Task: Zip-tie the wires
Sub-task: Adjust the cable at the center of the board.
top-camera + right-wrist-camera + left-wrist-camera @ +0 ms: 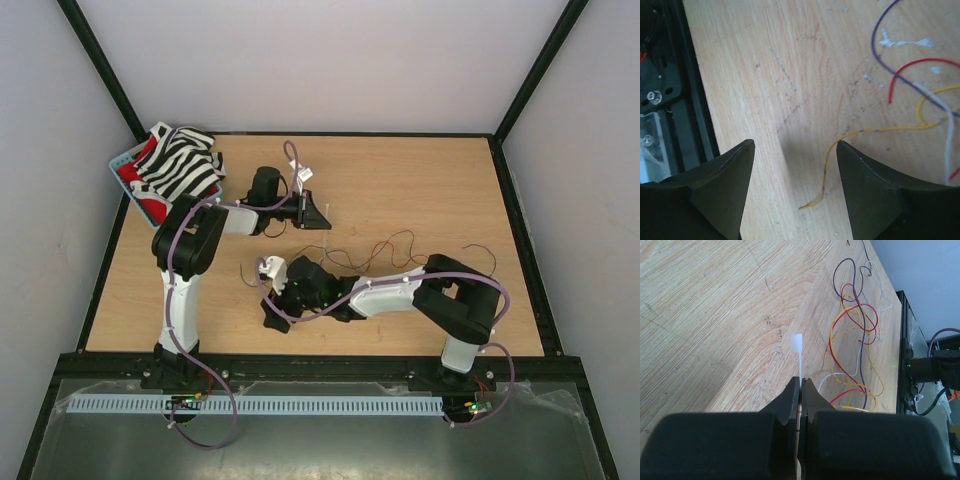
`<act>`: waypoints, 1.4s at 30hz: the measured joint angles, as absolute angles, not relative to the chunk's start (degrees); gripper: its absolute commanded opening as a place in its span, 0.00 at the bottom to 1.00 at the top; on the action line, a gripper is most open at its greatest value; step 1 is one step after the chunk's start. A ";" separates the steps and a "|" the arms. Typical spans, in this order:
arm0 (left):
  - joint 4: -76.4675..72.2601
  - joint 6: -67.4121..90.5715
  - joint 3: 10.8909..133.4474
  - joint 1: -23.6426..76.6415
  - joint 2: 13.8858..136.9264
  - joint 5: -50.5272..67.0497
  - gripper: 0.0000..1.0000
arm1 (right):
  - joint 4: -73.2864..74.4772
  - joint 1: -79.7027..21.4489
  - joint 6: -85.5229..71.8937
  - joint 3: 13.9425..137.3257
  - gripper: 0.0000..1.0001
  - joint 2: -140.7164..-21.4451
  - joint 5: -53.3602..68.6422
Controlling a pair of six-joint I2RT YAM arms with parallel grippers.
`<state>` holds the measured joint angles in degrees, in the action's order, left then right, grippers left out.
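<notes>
The wires (392,250) lie loose on the wooden table, thin wavy strands in red, orange, dark and pale white (855,325). My left gripper (801,382) is shut on the zip tie (800,362), whose pale strip sticks out ahead of the jaws with its square head up. In the top view this gripper (316,214) hovers at the table's middle back, behind the wires. My right gripper (795,143) is open low over the table near the front edge (272,318). An orange wire end (826,175) lies between its fingers, touching the right fingertip (840,146).
A blue basket (118,168) holding a zebra-striped cloth (180,165) sits at the back left corner. The black frame rail (687,100) runs along the table's front edge, close to my right gripper. Purple arm cables (300,312) loop around both arms.
</notes>
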<state>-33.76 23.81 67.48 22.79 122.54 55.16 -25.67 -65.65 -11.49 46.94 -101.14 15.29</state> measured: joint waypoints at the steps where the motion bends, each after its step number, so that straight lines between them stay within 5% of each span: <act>1: -33.93 23.97 67.44 22.79 122.54 55.31 0.00 | -24.91 -65.65 -10.70 47.53 0.79 -100.97 14.22; 14: -35.46 26.24 67.42 22.83 122.54 56.14 0.00 | -10.33 -65.65 -0.80 46.13 0.89 -87.66 0.75; 25: -36.03 28.49 66.24 23.31 122.54 56.80 0.00 | -13.89 -62.96 3.92 32.82 0.88 -69.47 -6.94; 42: -36.29 30.48 65.14 24.12 122.54 56.14 0.00 | -18.46 -57.71 6.46 25.61 0.85 -66.96 -7.31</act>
<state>-36.29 30.48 65.14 24.12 122.54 56.14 -18.46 -57.71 6.46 25.61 -66.96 -7.31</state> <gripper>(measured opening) 0.002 0.855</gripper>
